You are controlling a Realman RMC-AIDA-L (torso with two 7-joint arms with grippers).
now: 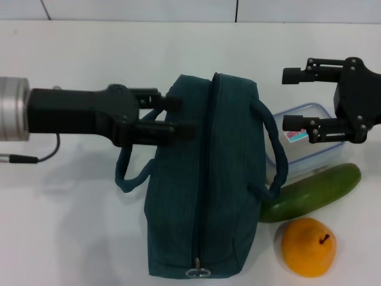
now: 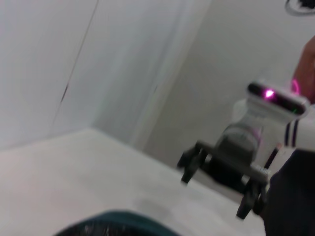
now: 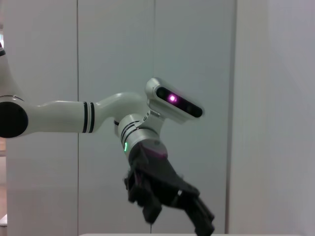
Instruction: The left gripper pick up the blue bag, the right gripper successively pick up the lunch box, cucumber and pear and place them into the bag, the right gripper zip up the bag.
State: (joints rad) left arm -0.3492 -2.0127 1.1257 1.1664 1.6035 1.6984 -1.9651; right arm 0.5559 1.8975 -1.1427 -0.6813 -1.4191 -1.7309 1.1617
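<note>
In the head view the left end effector sits left of centre, its fingers apart above the left side of the blue bag, not yet closed or lifting. The right end effector hovers spread open at upper right, over the lunch box. The cucumber and pear lie on the bench at lower right, just beside the bag, whose zip is shut. Nothing looks packed; every step seems to remain. The left wrist view shows only the bag's edge and the opposite end effector; the right wrist view shows the left arm head-on against the wall, no task items.
</note>
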